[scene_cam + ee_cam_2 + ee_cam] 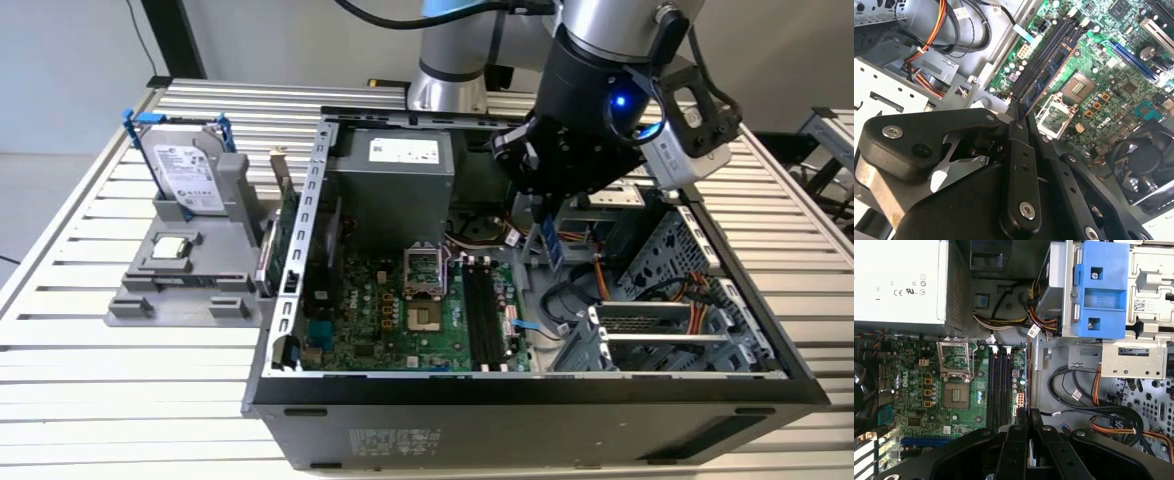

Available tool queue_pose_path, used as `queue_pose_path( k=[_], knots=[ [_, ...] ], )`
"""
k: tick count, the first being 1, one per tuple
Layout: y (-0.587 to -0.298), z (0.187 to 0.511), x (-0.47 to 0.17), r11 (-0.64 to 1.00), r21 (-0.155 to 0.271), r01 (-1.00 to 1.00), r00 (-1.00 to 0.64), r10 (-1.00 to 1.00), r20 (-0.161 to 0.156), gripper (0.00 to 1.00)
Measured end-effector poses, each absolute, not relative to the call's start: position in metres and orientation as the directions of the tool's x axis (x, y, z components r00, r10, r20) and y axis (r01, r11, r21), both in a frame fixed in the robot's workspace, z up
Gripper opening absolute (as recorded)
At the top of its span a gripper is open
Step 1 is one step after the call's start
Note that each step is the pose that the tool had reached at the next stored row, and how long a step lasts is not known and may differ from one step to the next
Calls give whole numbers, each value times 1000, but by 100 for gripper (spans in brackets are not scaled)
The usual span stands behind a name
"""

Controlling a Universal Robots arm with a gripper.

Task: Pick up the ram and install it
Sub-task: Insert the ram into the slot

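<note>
1. The gripper (1020, 114) is clamped on the ram (1048, 77), so the pick-up looks done. The install is not: the stick hangs above the motherboard (400, 325) inside the open computer case (534, 385).
2. In the exterior view, the ram sits near the memory slots (483, 320), above them and apart.
3. Seating it probably calls for lining its edge up along one slot, then a straight, even push.
4. The ram is a thin, flat, rigid board with low chips. The fingers are slim, black and hard. The slots are long, narrow black grooves, and the case is grey sheet metal.
</note>
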State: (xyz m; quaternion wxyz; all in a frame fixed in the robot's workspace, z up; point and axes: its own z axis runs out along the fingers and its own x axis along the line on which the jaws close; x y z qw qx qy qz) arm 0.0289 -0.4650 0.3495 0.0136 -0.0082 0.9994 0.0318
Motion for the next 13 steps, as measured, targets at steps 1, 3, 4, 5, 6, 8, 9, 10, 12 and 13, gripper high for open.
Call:
queue_pose_path(
  k=[1, 3, 4, 5, 6, 8, 9, 10, 12, 13],
  knots=[
    [-465, 350, 29, 998, 63, -17, -999, -16, -28, 0],
    [-465, 349, 29, 998, 63, -17, -999, -16, -28, 0],
    [-465, 349, 29, 998, 63, -17, -999, -16, -28, 0],
    [-465, 349, 29, 998, 63, -17, -999, -16, -28, 0],
    [-465, 349, 29, 998, 63, -17, -999, -16, -28, 0],
    [-465, 349, 29, 998, 63, -17, -999, -16, -28, 0],
    [-465, 349, 29, 998, 63, -17, -999, -16, -28, 0],
    [-465, 349, 29, 998, 63, -17, -999, -16, -28, 0],
    [-465, 346, 28, 998, 64, -17, -1000, -15, -28, 0],
    [-465, 345, 27, 998, 63, -17, -1000, -15, -28, 0]
  ],
)
